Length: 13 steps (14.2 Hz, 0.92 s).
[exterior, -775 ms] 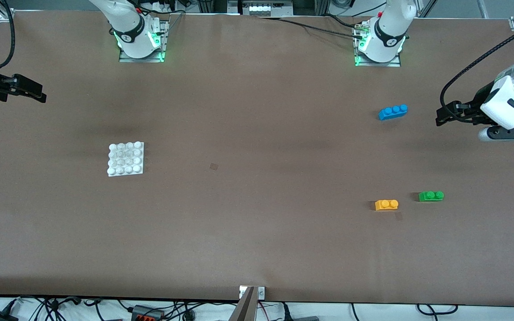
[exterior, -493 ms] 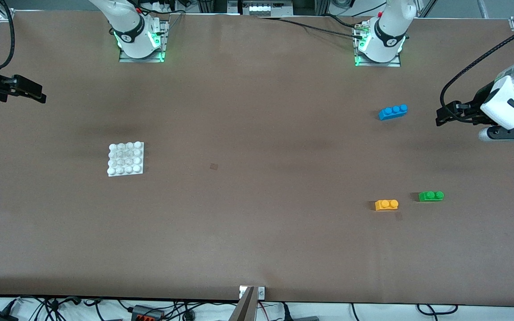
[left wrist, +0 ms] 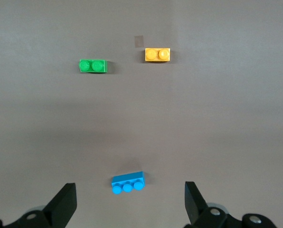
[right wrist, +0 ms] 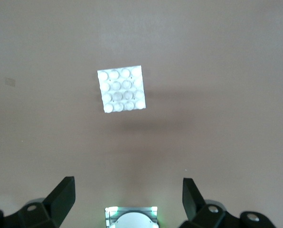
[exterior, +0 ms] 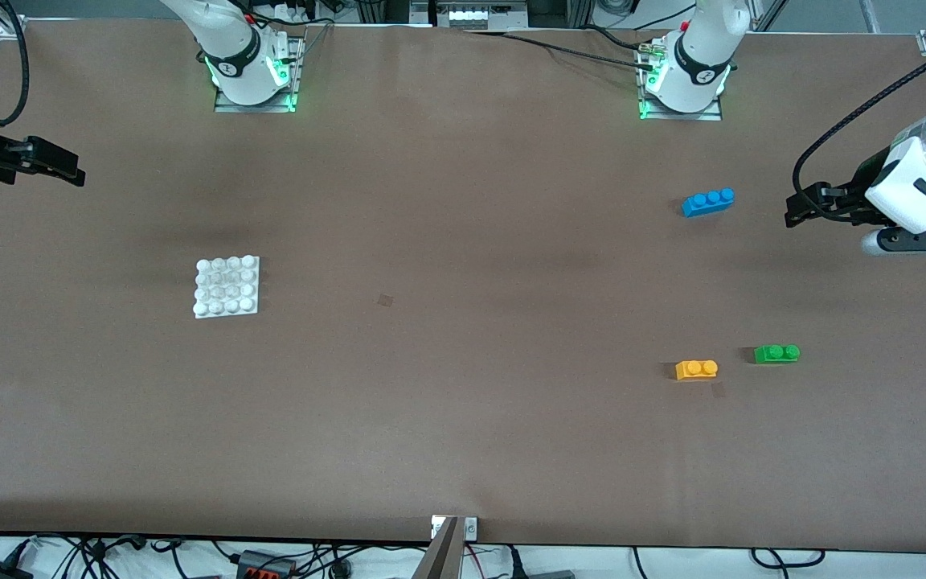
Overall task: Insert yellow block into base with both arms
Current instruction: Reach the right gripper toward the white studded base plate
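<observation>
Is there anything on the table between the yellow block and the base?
Nothing visible. The yellow block lies toward the left arm's end, the base toward the right arm's end, with only bare table between. The green brick and blue brick lie off that path.

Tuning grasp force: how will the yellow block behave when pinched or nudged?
The yellow block looks like rigid moulded plastic, so it should not flex between the fingers. It is small and likely light, so a nudge would probably slide it on the smooth brown table. It lies flat and low with its two studs up, so tipping or rolling seems unlikely.
</observation>
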Each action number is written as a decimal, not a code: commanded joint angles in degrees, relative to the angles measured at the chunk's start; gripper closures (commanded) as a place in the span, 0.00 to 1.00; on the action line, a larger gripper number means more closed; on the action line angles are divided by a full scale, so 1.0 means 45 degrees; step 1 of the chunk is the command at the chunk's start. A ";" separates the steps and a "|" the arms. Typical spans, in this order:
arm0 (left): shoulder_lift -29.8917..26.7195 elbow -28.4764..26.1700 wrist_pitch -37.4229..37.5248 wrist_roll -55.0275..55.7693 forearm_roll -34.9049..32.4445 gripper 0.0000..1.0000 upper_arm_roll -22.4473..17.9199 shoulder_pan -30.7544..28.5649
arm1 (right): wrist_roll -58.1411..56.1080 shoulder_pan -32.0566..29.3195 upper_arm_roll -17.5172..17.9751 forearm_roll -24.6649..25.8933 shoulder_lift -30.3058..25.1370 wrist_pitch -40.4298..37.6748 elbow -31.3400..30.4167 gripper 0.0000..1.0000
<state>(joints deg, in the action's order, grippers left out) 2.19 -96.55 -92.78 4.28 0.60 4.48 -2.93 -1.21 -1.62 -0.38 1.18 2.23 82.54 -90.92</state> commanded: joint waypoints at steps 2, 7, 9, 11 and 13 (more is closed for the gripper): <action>0.0158 0.0361 0.0228 -0.0033 0.0237 0.00 0.0001 -0.0013 | -0.0238 0.0086 0.0006 0.0089 0.1143 -0.0275 -0.0163 0.00; 0.0196 0.0361 0.0228 -0.0053 0.0237 0.00 0.0001 -0.0013 | -0.0141 0.0144 0.0006 0.0069 0.3352 0.3281 -0.2266 0.00; 0.0196 0.0361 0.0228 -0.0053 0.0237 0.00 0.0001 -0.0013 | -0.0122 0.0184 0.0006 0.0030 0.3333 0.6466 -0.4355 0.00; 0.0196 0.0361 0.0228 -0.0053 0.0237 0.00 0.0001 -0.0013 | -0.0122 0.0106 0.0006 0.0030 0.3546 0.9282 -0.5824 0.00; 0.0216 0.0361 0.0228 -0.0072 0.0237 0.00 0.0001 -0.0032 | -0.0102 0.0125 0.0006 0.0030 0.4013 1.1064 -0.6511 0.00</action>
<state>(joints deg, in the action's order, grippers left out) 2.54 -96.49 -92.78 4.28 0.60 4.50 -2.93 -1.47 -1.18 -0.29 1.18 20.96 126.24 -116.05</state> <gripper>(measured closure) 0.000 0.000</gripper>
